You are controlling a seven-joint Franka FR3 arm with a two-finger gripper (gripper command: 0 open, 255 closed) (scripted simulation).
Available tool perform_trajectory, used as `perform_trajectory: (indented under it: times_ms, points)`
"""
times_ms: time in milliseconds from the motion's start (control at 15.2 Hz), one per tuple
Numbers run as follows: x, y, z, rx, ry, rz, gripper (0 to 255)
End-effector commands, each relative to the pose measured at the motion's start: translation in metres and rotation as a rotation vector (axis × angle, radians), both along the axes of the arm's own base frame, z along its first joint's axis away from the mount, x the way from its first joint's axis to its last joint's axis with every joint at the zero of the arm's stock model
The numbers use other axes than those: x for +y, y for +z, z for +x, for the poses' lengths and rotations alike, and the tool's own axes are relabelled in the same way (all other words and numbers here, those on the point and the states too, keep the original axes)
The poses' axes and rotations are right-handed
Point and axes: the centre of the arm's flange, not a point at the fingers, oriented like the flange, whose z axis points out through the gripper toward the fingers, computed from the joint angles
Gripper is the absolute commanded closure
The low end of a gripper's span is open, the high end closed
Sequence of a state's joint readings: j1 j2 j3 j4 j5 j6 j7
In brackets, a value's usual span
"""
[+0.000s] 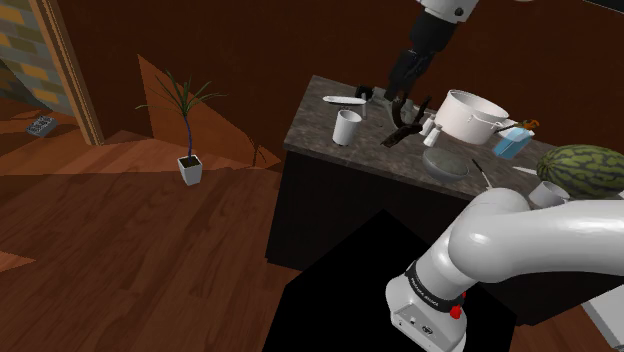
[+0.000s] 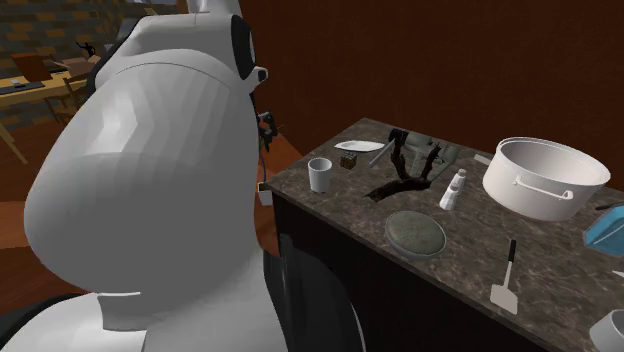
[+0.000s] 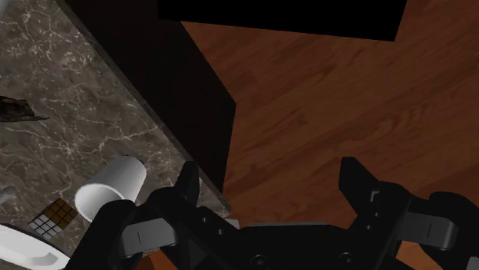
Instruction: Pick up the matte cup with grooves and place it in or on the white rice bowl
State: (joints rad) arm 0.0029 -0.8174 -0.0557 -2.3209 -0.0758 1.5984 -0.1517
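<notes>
The cup (image 1: 347,127) is plain white and stands upright near the counter's front corner; it also appears in the second exterior view (image 2: 320,174) and the wrist view (image 3: 111,188). Behind it lies the shallow white bowl (image 1: 343,99) (image 2: 362,146) (image 3: 15,247), with a small coloured cube (image 2: 350,159) (image 3: 52,218) between them. My black gripper (image 1: 400,95) (image 2: 405,152) (image 3: 270,180) hangs open past the counter's edge, beside the cup on the side away from the pot. Nothing is between its fingers (image 3: 188,184); wooden floor shows through the gap.
On the marble counter (image 1: 320,145) stand a big white pot (image 1: 470,115) (image 2: 545,175), a grey round lid (image 2: 416,230), a small bottle (image 2: 453,188), a spatula (image 2: 505,280), a blue box (image 1: 510,143) and a watermelon (image 1: 580,170). A potted plant (image 1: 188,130) stands on the floor.
</notes>
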Motion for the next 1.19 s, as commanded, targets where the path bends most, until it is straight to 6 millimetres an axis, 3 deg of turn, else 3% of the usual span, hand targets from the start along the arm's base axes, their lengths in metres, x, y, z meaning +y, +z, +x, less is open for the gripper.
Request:
perform_trajectory:
  times_ms: [0,1122]
  points:
    - [0.0,0.0,0.0,0.0,0.0,0.0,0]
    - [-0.107,-0.129,0.145,0.0,-0.093,-0.031,0]
